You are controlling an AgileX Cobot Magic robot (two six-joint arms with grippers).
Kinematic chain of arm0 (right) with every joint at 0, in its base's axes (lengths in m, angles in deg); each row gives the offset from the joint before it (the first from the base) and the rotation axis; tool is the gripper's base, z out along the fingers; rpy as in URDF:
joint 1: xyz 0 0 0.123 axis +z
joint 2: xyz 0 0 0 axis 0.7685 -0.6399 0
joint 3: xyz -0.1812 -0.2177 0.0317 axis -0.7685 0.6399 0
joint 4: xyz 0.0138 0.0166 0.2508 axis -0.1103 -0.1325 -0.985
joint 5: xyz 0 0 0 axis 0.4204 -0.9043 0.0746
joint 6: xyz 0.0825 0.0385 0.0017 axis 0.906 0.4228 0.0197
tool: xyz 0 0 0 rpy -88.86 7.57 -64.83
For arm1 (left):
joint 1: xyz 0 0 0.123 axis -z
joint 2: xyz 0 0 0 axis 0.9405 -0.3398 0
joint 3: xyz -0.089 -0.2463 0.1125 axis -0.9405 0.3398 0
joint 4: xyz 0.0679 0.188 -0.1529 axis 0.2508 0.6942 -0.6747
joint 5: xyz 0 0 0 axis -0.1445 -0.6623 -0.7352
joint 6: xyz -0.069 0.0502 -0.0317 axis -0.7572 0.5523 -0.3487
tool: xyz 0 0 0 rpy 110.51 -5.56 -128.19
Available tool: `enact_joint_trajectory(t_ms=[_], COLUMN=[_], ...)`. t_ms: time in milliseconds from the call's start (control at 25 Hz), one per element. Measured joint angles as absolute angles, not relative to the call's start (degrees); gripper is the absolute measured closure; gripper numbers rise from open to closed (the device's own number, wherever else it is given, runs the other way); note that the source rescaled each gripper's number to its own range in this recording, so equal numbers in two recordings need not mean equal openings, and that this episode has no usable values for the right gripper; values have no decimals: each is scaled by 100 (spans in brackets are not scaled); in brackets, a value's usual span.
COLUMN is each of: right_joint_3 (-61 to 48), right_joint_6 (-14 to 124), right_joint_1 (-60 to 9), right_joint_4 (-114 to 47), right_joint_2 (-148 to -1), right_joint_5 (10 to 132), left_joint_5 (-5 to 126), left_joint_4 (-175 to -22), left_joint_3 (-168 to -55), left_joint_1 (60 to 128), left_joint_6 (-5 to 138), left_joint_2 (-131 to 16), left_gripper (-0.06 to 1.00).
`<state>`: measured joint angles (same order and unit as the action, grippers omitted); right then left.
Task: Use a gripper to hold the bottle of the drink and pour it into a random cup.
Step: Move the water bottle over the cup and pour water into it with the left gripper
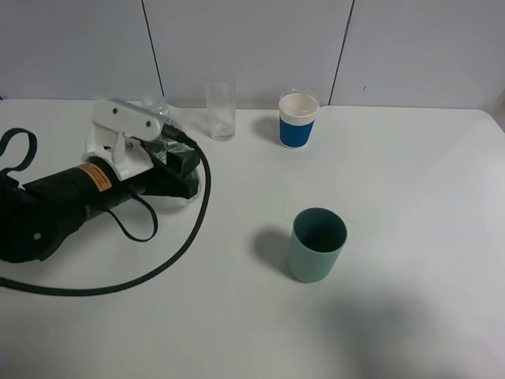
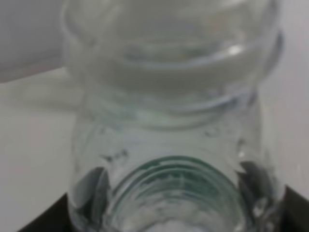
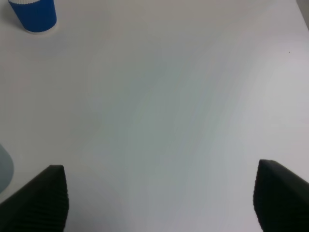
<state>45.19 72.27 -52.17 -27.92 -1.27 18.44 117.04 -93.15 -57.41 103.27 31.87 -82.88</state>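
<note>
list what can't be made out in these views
- bottle: exterior high view, mostly hidden behind the left pincer; fill level unreadable.
- bottle again: left wrist view, too close and blurred.
- paper cup: right wrist view, cut off by the frame edge.
- right pincer: only fingertips show.

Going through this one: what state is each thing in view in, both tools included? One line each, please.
left tool: shut on the bottle.
bottle: gripped; cannot tell whether it is capped.
glass: upright on the table, contents unclear.
paper cup: upright, open top.
grey-green cup: upright, looks empty.
right tool: open, holding nothing.
</note>
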Motion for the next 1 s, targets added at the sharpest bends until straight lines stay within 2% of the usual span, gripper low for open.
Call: enact_joint_trajectory(t_ms=[240, 720, 1000], right_joint_3=[4519, 4519, 4519], right_joint_6=[7227, 7227, 7227], right_joint_1=[-5217, -5217, -5217], right_joint_4=[-2792, -2792, -2792], right_joint_2=[-127, -127, -127], right_joint_5=[1844, 1844, 1844], left_joint_5=[10667, 9787, 8808], left_joint_4=[-9085, -8286, -7698], left_joint_3=[-6534, -7654, -8425], left_joint_1=[9838, 8803, 8613], left_joint_6=[2749, 2606, 2682], left_joint_2=[-8230, -8300, -8664], left_gripper=[91, 91, 91])
